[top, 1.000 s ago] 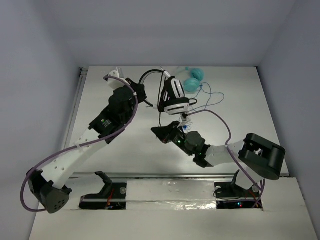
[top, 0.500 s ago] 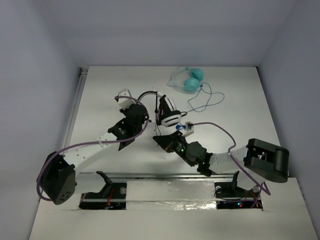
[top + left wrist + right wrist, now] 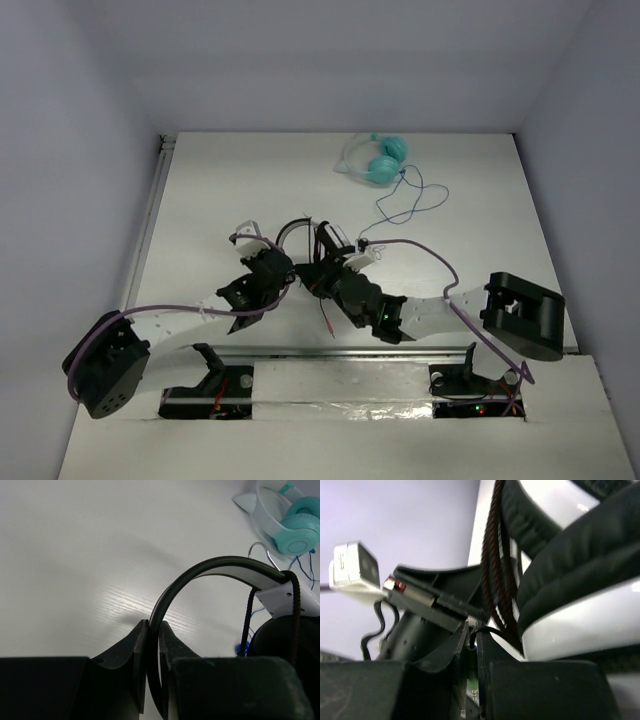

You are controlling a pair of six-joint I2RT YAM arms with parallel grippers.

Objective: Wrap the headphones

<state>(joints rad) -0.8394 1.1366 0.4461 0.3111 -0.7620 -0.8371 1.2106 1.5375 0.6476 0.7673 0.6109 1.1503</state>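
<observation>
As left hand [image 3: 153,626] grips, headphones [image 3: 220,560] arch beyond.

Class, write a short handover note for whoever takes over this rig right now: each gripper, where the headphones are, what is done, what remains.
Left gripper: shut on the black headband of the large white-and-black over-ear headphones, near the table's middle.
Right gripper: shut on the thin dark braided cable, apparently near its end.
Done: several cable turns lie beside the earcup.
Left: wind on the loose tail, then set down.
Small teal headphones lie apart at the back.
</observation>
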